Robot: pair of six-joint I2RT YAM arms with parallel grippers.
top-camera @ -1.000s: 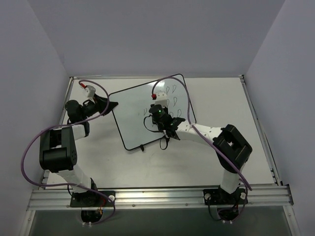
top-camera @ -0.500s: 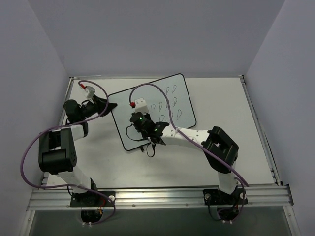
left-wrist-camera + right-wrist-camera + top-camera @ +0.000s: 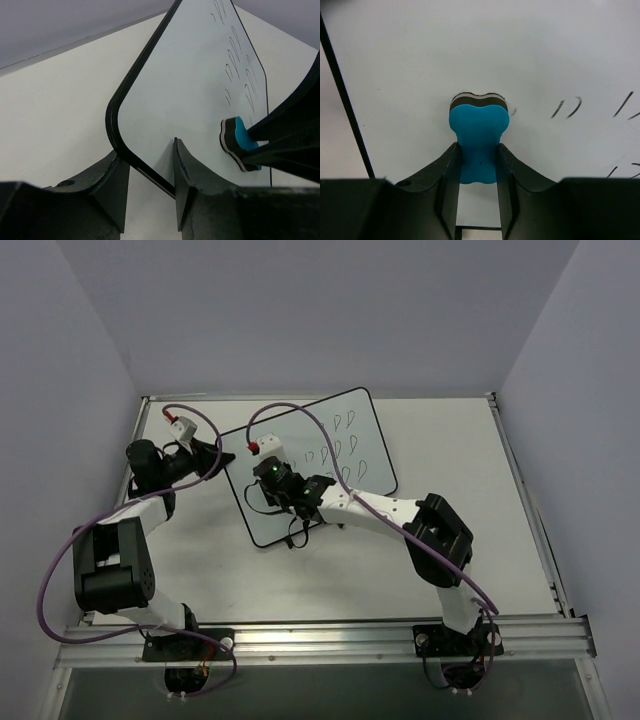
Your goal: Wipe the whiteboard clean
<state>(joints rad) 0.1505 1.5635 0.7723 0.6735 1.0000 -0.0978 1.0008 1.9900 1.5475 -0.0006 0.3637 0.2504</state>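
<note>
My right gripper [image 3: 477,147] is clamped on a blue, dark-backed foam eraser [image 3: 479,122], pressed to the large white, black-framed whiteboard [image 3: 262,512] on the white table [image 3: 450,440]. Left of the eraser, bare board runs to the frame; dark pen strokes [image 3: 566,108] lie to its right. My left gripper [image 3: 150,150] straddles the board's left edge, but I cannot tell whether it is clamped.

White surface [image 3: 480,540]; pale lilac walls [image 3: 300,310] on three sides; metal rail [image 3: 330,640] along its near edge; blue eraser [image 3: 479,135], dark-edged.
</note>
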